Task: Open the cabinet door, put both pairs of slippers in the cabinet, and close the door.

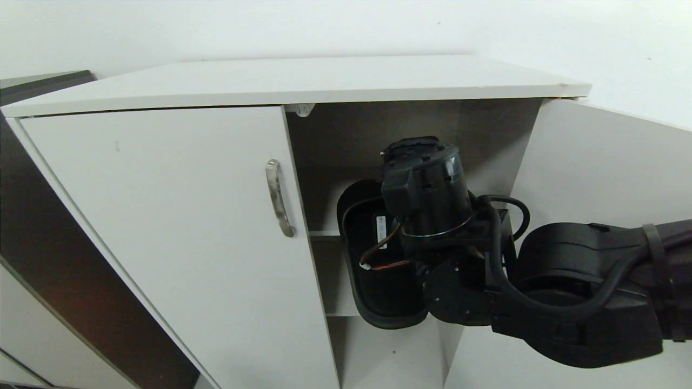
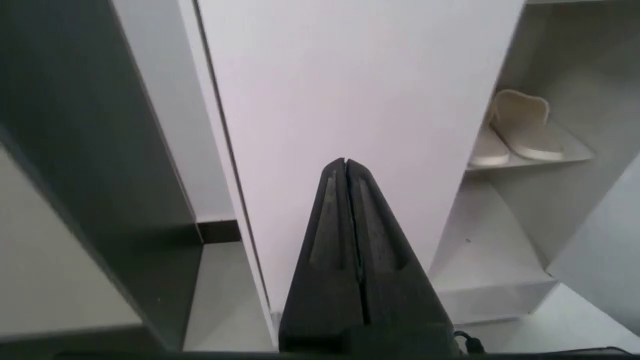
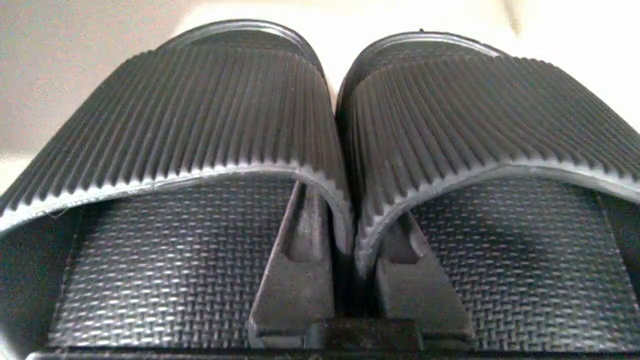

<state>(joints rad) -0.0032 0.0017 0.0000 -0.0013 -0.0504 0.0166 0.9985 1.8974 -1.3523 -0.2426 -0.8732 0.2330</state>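
Your right gripper (image 3: 350,268) is clenched on the pair of black slippers (image 1: 378,281); its fingers (image 3: 295,262) reach under the two straps and pinch their adjoining edges together; the pair sits right at the gripper, in the open half of the cabinet (image 1: 297,81), before its shelves and just beside the closed door (image 1: 162,227); the other door (image 1: 605,173) stands swung wide; your left gripper (image 2: 345,200) is closed on nothing, facing the cabinet; the white slippers (image 2: 520,130) lie on a shelf inside it.

No legible txt; white label (image 1: 380,228) on black slipper (image 1: 378,302) unreadable
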